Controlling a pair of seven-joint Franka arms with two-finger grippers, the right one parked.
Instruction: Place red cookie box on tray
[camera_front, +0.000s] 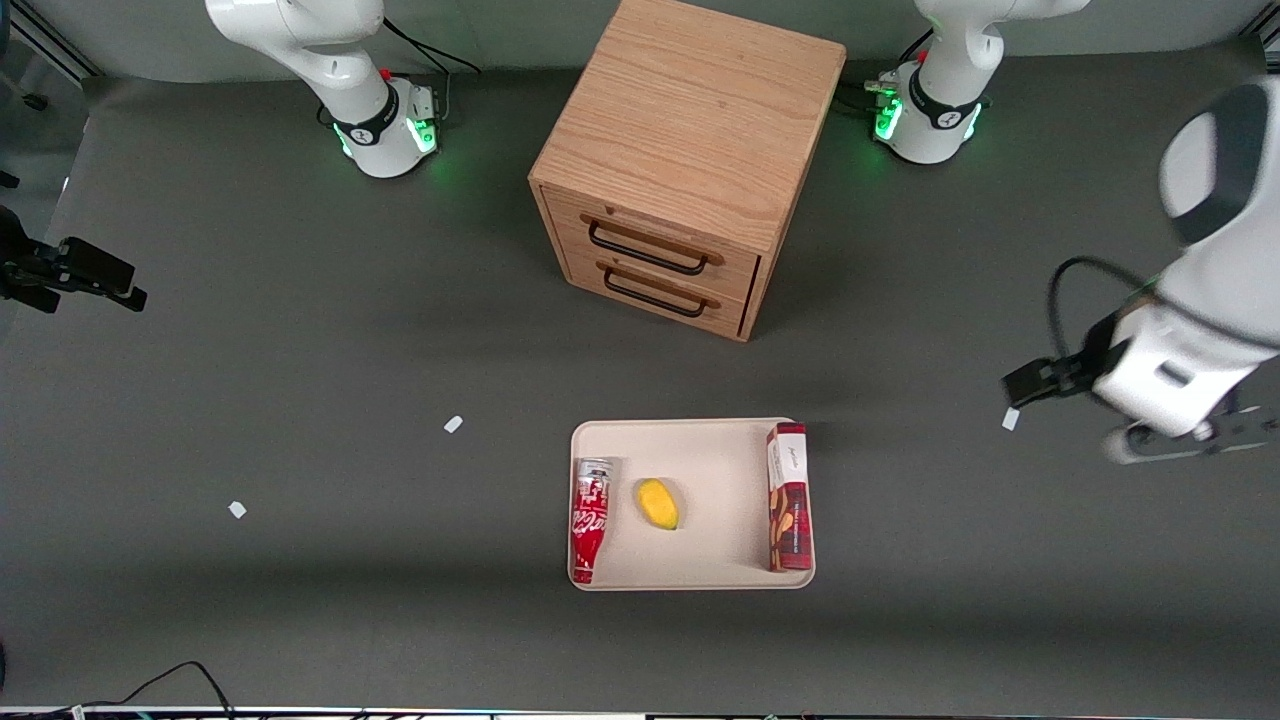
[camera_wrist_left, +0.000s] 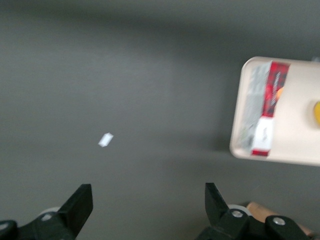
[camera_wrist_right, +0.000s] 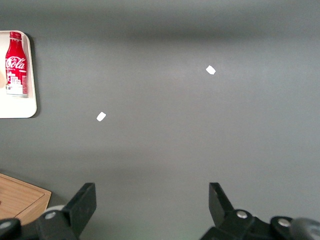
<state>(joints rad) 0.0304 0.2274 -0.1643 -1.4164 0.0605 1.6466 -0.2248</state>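
The red cookie box (camera_front: 788, 497) lies flat on the beige tray (camera_front: 710, 448), along the tray's edge toward the working arm's end. In the left wrist view the box (camera_wrist_left: 265, 107) shows on the tray (camera_wrist_left: 295, 145) too. My left gripper (camera_front: 1025, 385) hangs above the bare dark table toward the working arm's end, well apart from the tray. In its wrist view the gripper (camera_wrist_left: 147, 192) is open and empty, with only table between the fingers.
A red-and-white soda bottle (camera_front: 590, 520) and a yellow fruit (camera_front: 658, 503) also lie on the tray. A wooden two-drawer cabinet (camera_front: 680, 150) stands farther from the camera. Small white scraps (camera_front: 1010, 419) (camera_front: 453, 424) (camera_front: 237, 509) lie on the table.
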